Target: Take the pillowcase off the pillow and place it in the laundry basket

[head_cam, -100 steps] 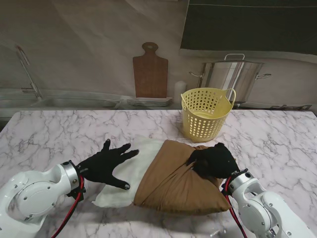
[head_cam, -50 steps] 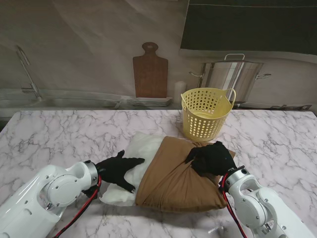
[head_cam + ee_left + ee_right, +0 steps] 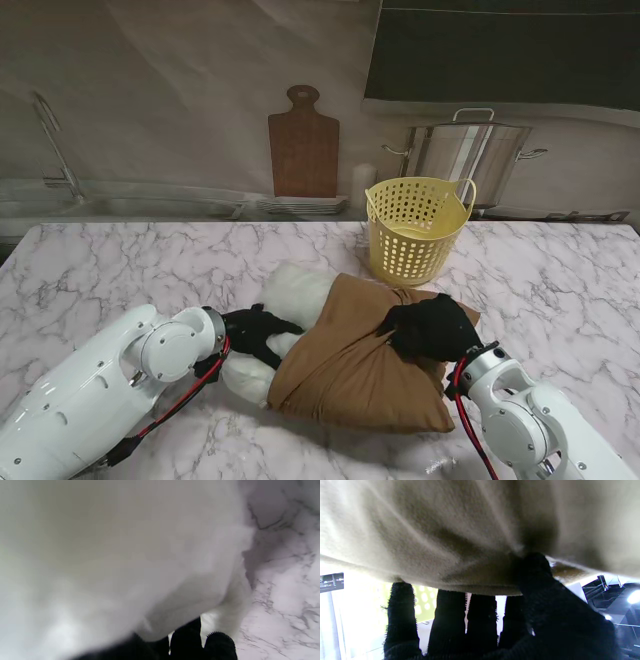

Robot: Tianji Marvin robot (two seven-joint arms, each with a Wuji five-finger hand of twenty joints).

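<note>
A white pillow [image 3: 285, 300] lies on the marble table, its right part still inside a brown pillowcase [image 3: 350, 365]. My left hand [image 3: 255, 333], in a black glove, is closed on the bare white end of the pillow [image 3: 112, 562], which fills the left wrist view. My right hand [image 3: 432, 327] is shut on a bunched fold of the pillowcase [image 3: 460, 530] near its far right corner; the fingers [image 3: 450, 620] curl under the cloth. The yellow laundry basket [image 3: 415, 228] stands just beyond the pillow, to the right of centre.
A steel pot [image 3: 465, 150] sits behind the basket on the back counter. A wooden cutting board [image 3: 303, 145] leans on the wall, with a sink and tap [image 3: 55, 145] at the far left. Bare marble [image 3: 120, 270] lies left of the pillow.
My left hand has moved right and closed on the pillow's white end, its arm swinging inward. The pillow has bunched up and more white shows at its far side. The right hand holds its grip.
</note>
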